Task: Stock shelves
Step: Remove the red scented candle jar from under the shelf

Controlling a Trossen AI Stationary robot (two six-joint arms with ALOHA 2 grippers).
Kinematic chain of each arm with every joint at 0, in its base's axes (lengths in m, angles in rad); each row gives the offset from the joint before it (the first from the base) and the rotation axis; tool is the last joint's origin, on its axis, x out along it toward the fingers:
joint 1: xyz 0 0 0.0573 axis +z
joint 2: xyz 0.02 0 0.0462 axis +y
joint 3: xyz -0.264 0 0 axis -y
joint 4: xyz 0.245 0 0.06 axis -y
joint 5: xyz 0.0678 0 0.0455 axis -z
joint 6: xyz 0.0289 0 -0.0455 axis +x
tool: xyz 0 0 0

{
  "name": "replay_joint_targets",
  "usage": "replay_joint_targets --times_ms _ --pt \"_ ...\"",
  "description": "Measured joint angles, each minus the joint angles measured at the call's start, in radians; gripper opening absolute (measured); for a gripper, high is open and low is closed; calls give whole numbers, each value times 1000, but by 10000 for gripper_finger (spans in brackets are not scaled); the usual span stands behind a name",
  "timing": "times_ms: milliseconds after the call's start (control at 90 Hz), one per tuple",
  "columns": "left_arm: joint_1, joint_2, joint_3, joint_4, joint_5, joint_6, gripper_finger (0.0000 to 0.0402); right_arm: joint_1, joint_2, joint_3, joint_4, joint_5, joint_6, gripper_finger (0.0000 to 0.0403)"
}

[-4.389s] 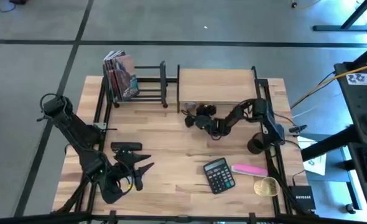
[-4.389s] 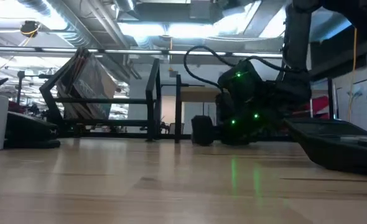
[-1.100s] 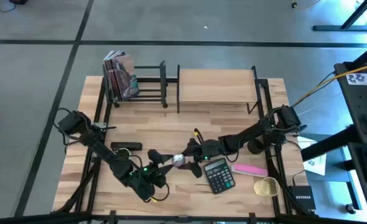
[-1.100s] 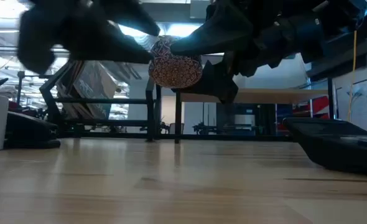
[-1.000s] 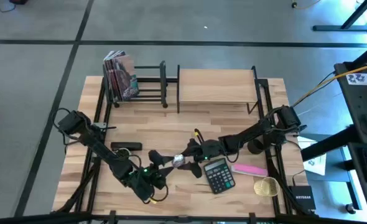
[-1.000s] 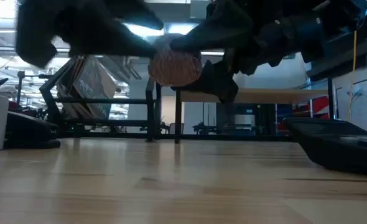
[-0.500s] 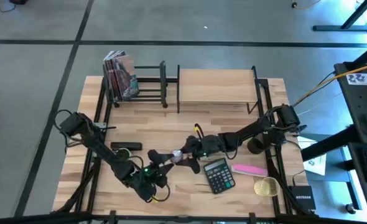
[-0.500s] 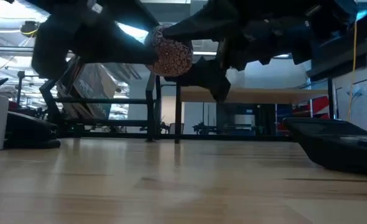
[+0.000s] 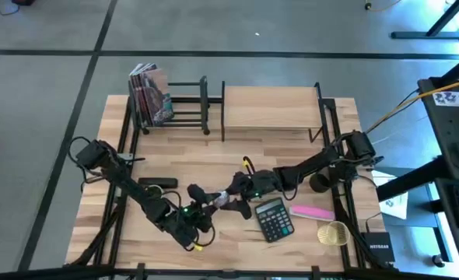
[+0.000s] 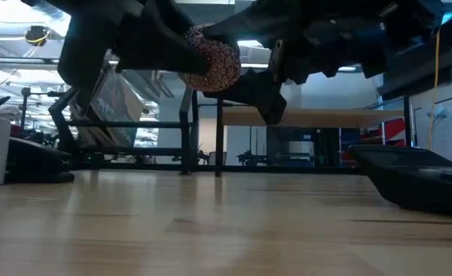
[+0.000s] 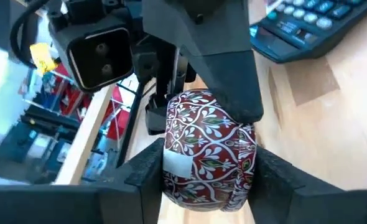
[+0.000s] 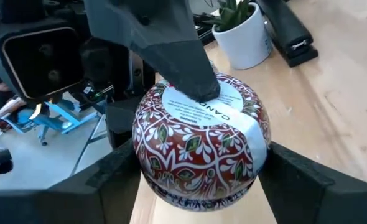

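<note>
A round red tin with a white leaf pattern [image 9: 221, 201] hangs above the middle of the table, between my two grippers. My left gripper [image 9: 210, 204] comes at it from the left and my right gripper [image 9: 231, 196] from the right; both are shut on it. The low view shows the tin [image 10: 211, 65] well above the tabletop. The shelves stand at the far edge: a black bar rack [image 9: 184, 101] holding books [image 9: 152, 93], and a light-wood board shelf [image 9: 270, 107]. My left gripper pinches the tin across its two flat faces; one finger [image 12: 183, 68] lies on the white label [image 12: 221, 109]. The fingers [image 11: 147, 177] come about level from the table's left. The tin hangs clear of the table. My right gripper pinches the tin's round patterned wall [image 12: 152, 152] between its two fingers [image 12: 112, 177], one on each side. It comes about level from the table's right. One finger [image 11: 230, 74] shows over the wall in the left wrist view.
A black calculator [image 9: 274, 219], a pink object [image 9: 313, 211] and a gold mesh object [image 9: 332, 232] lie near right. A black stapler [image 9: 158, 183] lies left, a dark cup [image 9: 319, 183] right. A white plant pot [image 12: 242, 37] stands near the stapler.
My left gripper has moved toward the tin from the left and taken hold of it, one finger now lying across the label. The tin, still in my right gripper, has risen a little and shifted slightly toward the left.
</note>
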Motion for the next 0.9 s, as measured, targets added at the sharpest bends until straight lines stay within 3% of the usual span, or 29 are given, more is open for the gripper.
replay_joint_targets --times_ms 222,367,500,578,700,789,900 --pt "-7 0 0 3 51 -262 155 1 0 0 -36 -6 -146 316" --pt "4 -9 -1 -31 169 -474 155 -7 0 2 -108 -15 -180 349" --pt "32 -37 -1 -119 320 -765 155 -33 -23 2 -235 -19 -184 368" --pt "58 -66 -1 -209 441 -958 154 -45 -42 1 -331 6 -205 373" --pt "115 -93 2 -315 768 -1205 154 -54 -63 -2 -400 141 -238 375" --pt "173 -84 1 -322 981 -1249 154 -48 -75 -1 -412 191 -252 375" --pt "235 -72 1 -323 1141 -1215 154 -47 -75 -1 -411 214 -253 375"
